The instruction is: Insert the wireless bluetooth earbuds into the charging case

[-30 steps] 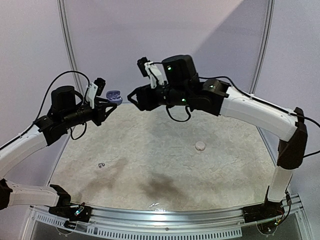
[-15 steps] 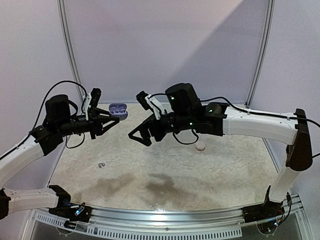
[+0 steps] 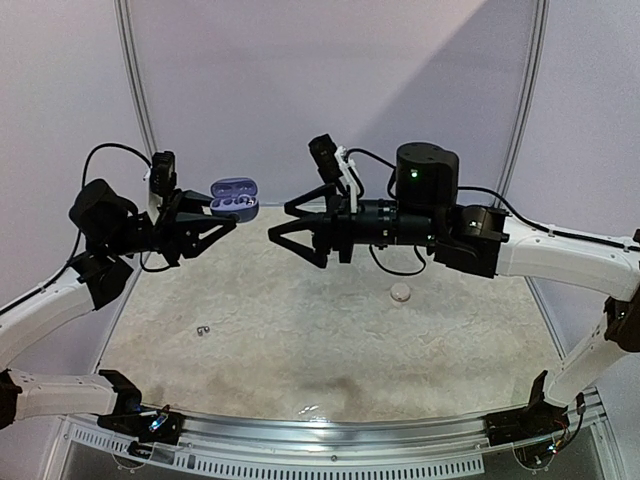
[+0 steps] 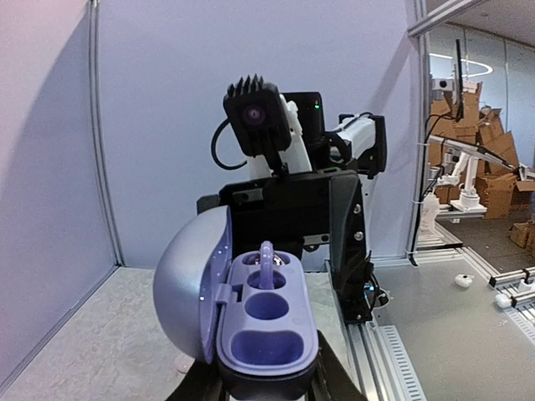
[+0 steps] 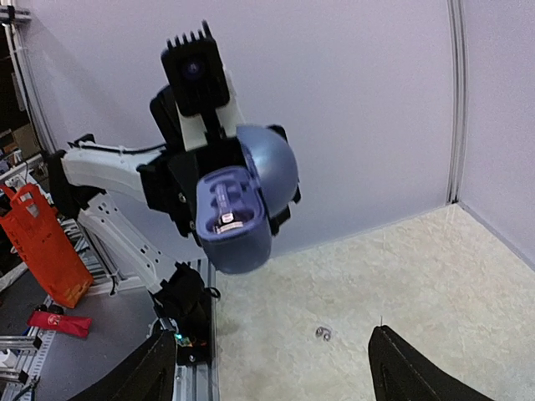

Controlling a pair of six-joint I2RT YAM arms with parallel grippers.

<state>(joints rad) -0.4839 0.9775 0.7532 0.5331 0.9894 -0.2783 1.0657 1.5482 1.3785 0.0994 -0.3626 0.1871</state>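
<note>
1. While the left gripper (image 4: 267,386) clamps the open case (image 4: 266,322) aloft, one earbud (image 5: 227,219) sits inside it.
2. Right gripper (image 3: 278,222): jaws wide, empty, facing the case.
3. Second earbud (image 3: 203,330): on table (image 3: 450,350), below case.

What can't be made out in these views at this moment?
- Top view: the tiny piece on the table and the white round thing are too small to identify.
- Left wrist view: the open charging case hides most of the left fingers.
- Right wrist view: the bases of the right fingers are cut off by the bottom edge; what fills the case's wells is too blurred.
</note>
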